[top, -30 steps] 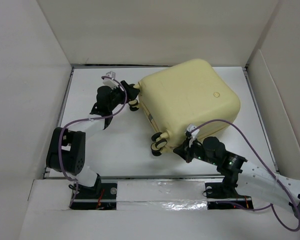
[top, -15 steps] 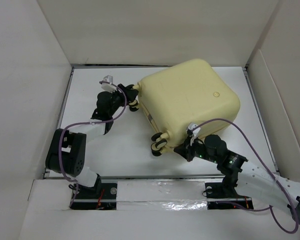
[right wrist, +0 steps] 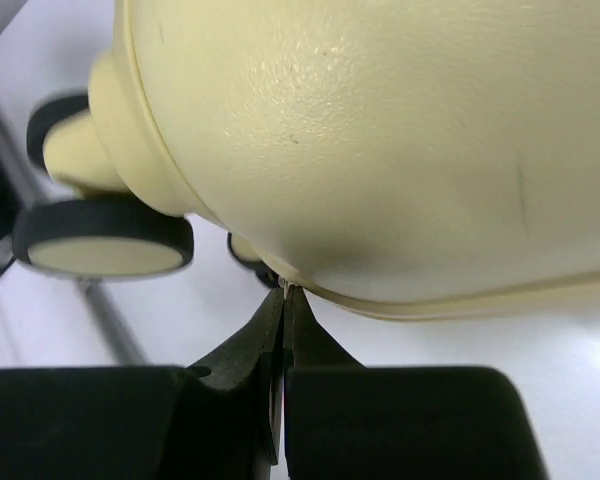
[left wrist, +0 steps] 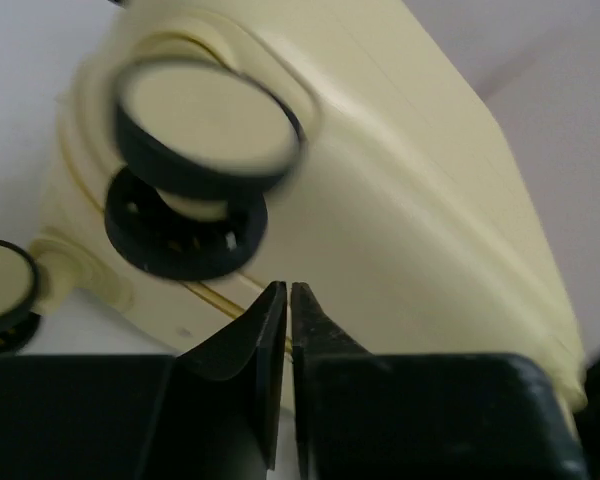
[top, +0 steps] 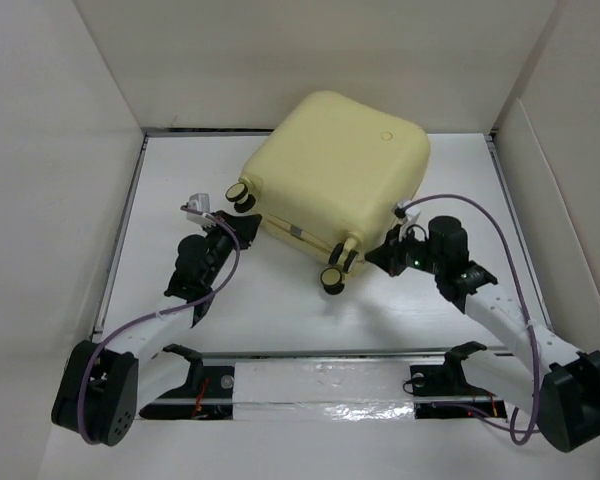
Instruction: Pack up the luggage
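From the top camera we've got the luggage (top: 330, 170) lying flat and closed on the table (top: 270, 310), wheeled end turned toward the arms, long axis running roughly from that end away to the far right. The left gripper (top: 242, 228) sits just short of the wheeled edge, so the shell is ahead of it and a bit to its right; the right gripper (top: 384, 254) is tucked at the near right corner with the shell straight ahead. On the left wrist cam we see the fingers pressed together with nothing between them, a blurry caster wheel (left wrist: 205, 115) just above and left of the tips, and the yellow shell filling everything in front. On the right wrist cam the fingers are also pinched tight, tips right at the seam line running around the shell, with another wheel (right wrist: 105, 245) off to their left. We can't tell if anything thin is caught there. Our guess: the right arm is closer to the seam, so opening starts there.
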{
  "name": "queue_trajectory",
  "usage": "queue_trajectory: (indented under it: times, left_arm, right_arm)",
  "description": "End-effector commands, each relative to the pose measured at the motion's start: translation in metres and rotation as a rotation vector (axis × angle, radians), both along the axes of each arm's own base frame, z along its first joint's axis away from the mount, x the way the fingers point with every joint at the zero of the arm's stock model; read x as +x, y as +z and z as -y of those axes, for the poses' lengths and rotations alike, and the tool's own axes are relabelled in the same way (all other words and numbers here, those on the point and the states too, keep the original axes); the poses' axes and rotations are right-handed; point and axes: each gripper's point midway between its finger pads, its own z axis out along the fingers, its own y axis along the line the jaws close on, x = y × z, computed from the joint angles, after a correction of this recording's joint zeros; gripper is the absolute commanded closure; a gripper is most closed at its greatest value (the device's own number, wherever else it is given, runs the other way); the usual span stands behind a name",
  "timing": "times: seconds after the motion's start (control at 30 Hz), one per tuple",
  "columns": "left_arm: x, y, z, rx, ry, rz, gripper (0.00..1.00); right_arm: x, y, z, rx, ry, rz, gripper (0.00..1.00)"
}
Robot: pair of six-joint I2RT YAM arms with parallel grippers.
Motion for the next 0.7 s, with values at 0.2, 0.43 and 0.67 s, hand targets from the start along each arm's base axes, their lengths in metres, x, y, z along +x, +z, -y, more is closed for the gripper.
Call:
queue_trajectory:
  times: [0.2, 0.43, 0.67]
  left_arm:
    - [-0.056, 0.007, 0.078, -0.068, -0.284, 0.031, 1.0]
    - [-0.065, 0.022, 0.123, -0.107, -0.449, 0.061, 1.0]
    - [-0.093, 0.035, 0.177, -0.106, -0.682, 0.119, 0.6]
  right_arm:
    - [0.064, 0.074, 0.001, 0.112, -0.116, 0.332, 1.0]
    - [0.006, -0.006, -0.012, 0.168, -0.177, 0.158, 1.0]
    - [0.003, -0.026, 0.001, 0.084, -0.262, 0.125, 1.0]
